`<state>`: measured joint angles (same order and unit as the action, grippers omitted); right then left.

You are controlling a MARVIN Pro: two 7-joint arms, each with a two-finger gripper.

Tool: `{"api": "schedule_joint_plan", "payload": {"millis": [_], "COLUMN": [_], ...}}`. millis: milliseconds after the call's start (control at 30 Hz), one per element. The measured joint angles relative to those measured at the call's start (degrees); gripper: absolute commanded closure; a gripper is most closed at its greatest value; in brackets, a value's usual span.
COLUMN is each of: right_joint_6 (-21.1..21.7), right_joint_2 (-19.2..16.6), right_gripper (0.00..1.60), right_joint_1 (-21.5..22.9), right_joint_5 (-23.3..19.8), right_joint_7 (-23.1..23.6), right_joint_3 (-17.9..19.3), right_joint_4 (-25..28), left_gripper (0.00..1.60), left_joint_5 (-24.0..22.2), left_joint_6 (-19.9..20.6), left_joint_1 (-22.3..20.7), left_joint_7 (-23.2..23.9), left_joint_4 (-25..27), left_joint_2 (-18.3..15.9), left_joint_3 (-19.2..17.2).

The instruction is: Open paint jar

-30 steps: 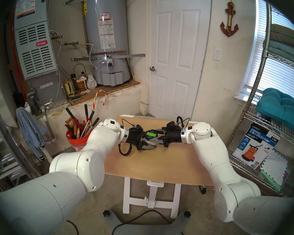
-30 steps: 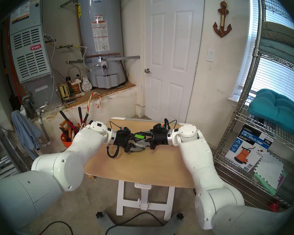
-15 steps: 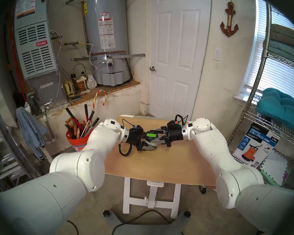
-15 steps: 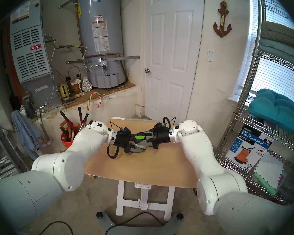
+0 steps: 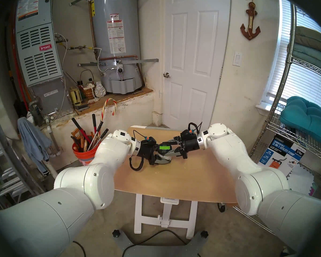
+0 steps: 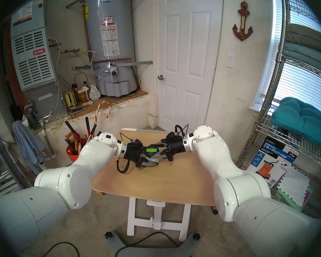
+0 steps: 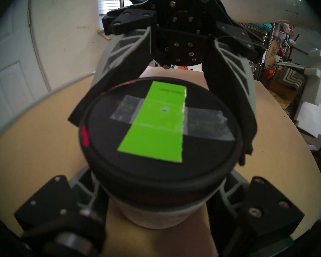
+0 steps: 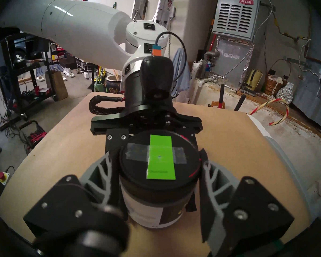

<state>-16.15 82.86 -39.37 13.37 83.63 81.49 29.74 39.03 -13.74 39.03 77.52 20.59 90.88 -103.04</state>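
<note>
- At the lid's rim, the right gripper point(image 8: 159, 169) has its grey fingers point(image 8: 100, 178) clamped on the black lid point(image 8: 159, 158) from about 3 and 9 o'clock in its own wrist view; it grips the lid, not the body.
- Lower down, the left gripper point(image 7: 161, 201) is closed on the paint jar point(image 5: 163, 154) below the lid, its fingers point(image 7: 89, 193) pressing the pale labelled wall.
- Between the two hands the jar stands on the wooden table point(image 5: 174, 176), roughly at the middle of its far half, at 12 o'clock from the robot.
- The green strip point(image 7: 154, 121) taped across the lid gives a handy mark for judging rotation.
- To do the unscrewing well, the left hand should probably hold the body rigid while the right rolls squarely about the jar's axis, keeping the jar upright so no paint spills.
- An orange bucket point(image 5: 82, 154) of tools sits off the table at 9 o'clock, well apart.
</note>
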Motion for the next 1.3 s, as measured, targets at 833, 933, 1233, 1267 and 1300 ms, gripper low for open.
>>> {"api": "schedule_joint_plan", "payload": {"millis": [833, 933, 1233, 1267, 1300], "right_joint_6": [-6.53, -7.4, -9.88, -10.05, -10.27], "right_joint_2": [1.05, 1.32, 2.38, 2.45, 2.53], "right_gripper": [1.6, 1.6, 1.6, 1.6, 1.6], "right_joint_1": [5.89, 6.35, 8.46, 8.66, 8.93], "right_joint_5": [-0.11, -0.07, 1.36, 1.52, 1.72], "right_joint_7": [-0.38, -1.15, -3.66, -3.82, -4.04], "right_joint_3": [-0.65, -1.07, -3.9, -4.16, -4.5], "right_joint_4": [-11.14, -11.93, -13.87, -14.07, -14.3], "left_gripper": [1.6, 1.6, 1.6, 1.6, 1.6], "left_joint_5": [0.78, 0.93, 1.82, 1.89, 1.98], "left_joint_6": [-0.25, -0.37, -0.56, -0.57, -0.58], "left_joint_1": [-0.36, -0.48, -1.07, -1.12, -1.17], "left_joint_7": [0.43, 0.43, 0.34, 0.34, 0.35], "left_joint_4": [-0.3, -0.39, -0.59, -0.64, -0.68], "left_joint_2": [-0.14, -0.33, -1.05, -1.08, -1.12], "left_joint_3": [-0.52, -0.64, -0.76, -0.77, -0.79]}}
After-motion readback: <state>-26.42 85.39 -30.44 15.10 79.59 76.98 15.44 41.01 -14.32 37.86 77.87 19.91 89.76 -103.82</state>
